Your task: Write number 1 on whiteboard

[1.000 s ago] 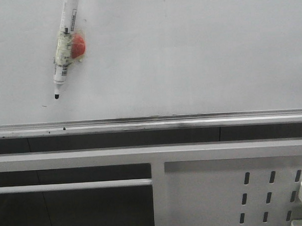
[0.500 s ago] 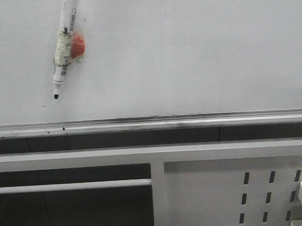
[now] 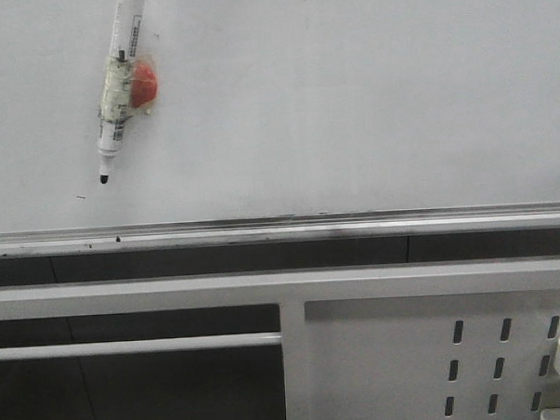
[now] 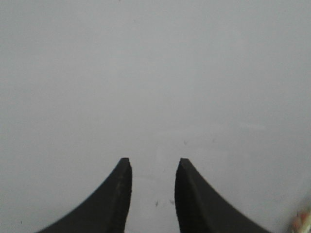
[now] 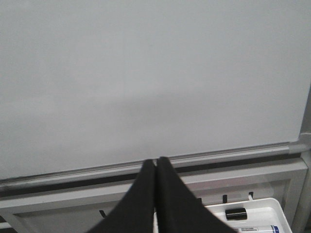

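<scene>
The whiteboard [image 3: 350,105] fills the upper front view, with its silver rail [image 3: 281,231] along the lower edge. No number 1 stroke shows on it, only a tiny black speck [image 3: 81,195]. A white marker [image 3: 121,77] with a black tip pointing down lies against the board at upper left, wrapped in tape with a red piece [image 3: 145,86] beside it. Neither gripper shows in the front view. My left gripper [image 4: 152,162] is open and empty, facing bare whiteboard [image 4: 155,73]. My right gripper [image 5: 156,160] is shut and empty, over the board's rail [image 5: 228,154].
A white perforated metal frame [image 3: 435,352] stands below the rail. In the right wrist view a white tray [image 5: 284,206] below the frame holds a black cap [image 5: 236,213] and a marker [image 5: 252,228]. The board's right edge [image 5: 306,116] shows there.
</scene>
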Controlling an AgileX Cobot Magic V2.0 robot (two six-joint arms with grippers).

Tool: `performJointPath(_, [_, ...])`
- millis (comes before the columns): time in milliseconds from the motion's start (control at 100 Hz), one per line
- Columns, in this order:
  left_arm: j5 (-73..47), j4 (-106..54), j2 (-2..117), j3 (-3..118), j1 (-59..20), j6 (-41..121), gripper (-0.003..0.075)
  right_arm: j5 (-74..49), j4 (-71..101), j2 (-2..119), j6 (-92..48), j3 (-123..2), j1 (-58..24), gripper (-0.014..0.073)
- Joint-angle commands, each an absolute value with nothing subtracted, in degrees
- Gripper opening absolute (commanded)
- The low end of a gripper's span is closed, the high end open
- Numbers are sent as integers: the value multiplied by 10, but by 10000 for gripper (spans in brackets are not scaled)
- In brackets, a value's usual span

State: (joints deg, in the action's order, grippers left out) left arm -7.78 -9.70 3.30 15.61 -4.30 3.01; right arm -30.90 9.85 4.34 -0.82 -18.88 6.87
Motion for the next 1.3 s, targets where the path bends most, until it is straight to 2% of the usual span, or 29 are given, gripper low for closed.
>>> performJointPath(0, [-135, -95, 75, 189, -55, 50, 245, -262, 103, 57, -21, -207, 58, -69])
performJointPath(80, [-173, -138, 120, 194, -70, 103, 318, -274, 103, 61, -50, -207, 36, -69])
performJointPath(130, [-151, -179, 146, 194, -83, 140, 364, -277, 103, 69, -57, -207, 20, -69])
performJointPath(210, [-89, -236, 184, 194, -106, 169, 396, -275, 104, 76, -57, -207, -4, -69])
performJointPath(440, [9, -237, 254, 194, -195, 208, 398, -278, 110, 85, -57, -207, -28, -69])
performJointPath(580, [38, -173, 289, 194, -266, 208, 397, -272, 110, 85, -58, -207, -28, -69])
performJointPath(810, [161, -130, 409, 194, -382, 208, 395, -273, 110, 85, -58, -207, -28, -69])
performJointPath(1290, [442, -148, 671, 194, -439, 145, 385, -277, 110, 85, -58, -207, -28, -69])
